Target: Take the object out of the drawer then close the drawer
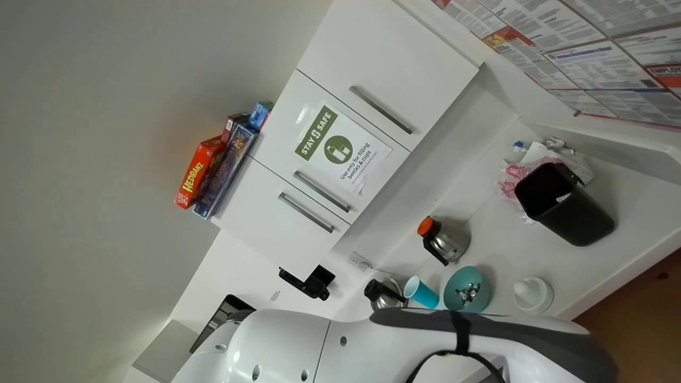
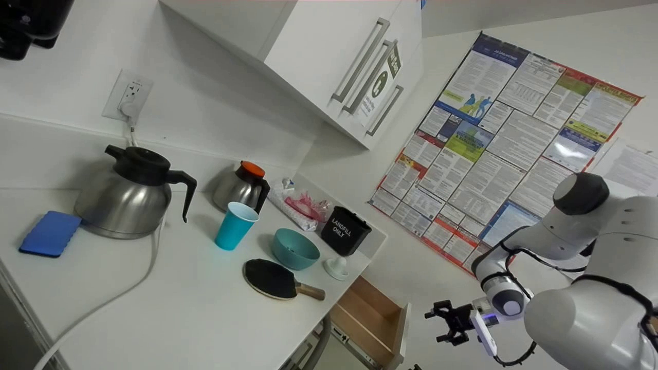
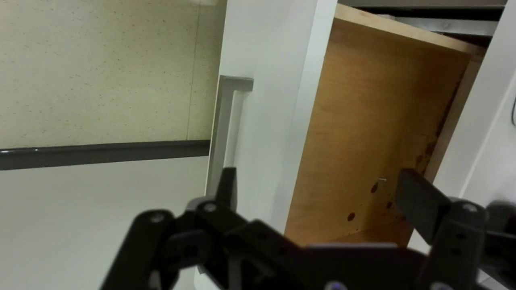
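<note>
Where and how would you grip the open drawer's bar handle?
Probably mid-length on the bar handle, coming from outside, square to the drawer front, the fingers closing across the slim bar: it is straight, and an end post holds it off the front.

White-fronted brown drawer [image 3: 358,117], teal bowl [image 2: 284,255], speckled cream floor [image 3: 100,72]

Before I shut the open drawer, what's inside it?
In the wrist view, the wooden drawer shows dark spots on its bottom and a tiny pale fleck I can't identify. The gripper hides part of the inside.
</note>
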`<state>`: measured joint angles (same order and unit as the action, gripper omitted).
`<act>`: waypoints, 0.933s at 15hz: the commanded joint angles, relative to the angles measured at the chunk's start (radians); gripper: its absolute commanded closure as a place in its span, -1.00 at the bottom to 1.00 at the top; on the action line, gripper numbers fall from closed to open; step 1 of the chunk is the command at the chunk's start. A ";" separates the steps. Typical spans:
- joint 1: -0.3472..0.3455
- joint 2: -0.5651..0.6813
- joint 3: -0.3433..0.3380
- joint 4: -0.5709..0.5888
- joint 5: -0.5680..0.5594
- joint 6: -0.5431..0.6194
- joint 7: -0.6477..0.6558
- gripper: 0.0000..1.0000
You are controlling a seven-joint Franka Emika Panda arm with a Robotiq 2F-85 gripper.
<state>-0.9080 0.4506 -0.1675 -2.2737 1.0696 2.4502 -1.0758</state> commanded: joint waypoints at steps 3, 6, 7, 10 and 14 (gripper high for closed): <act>-0.078 0.124 -0.056 0.139 0.065 -0.203 -0.078 -1.00; -0.110 0.201 -0.062 0.219 0.061 -0.282 -0.067 -0.31; -0.120 0.225 -0.060 0.244 0.063 -0.299 -0.064 -0.12; -0.141 0.299 -0.053 0.322 0.063 -0.345 -0.043 0.33; -0.156 0.390 -0.041 0.415 0.079 -0.374 -0.025 0.93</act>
<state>-1.0426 0.7746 -0.2198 -1.9433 1.1247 2.1258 -1.1308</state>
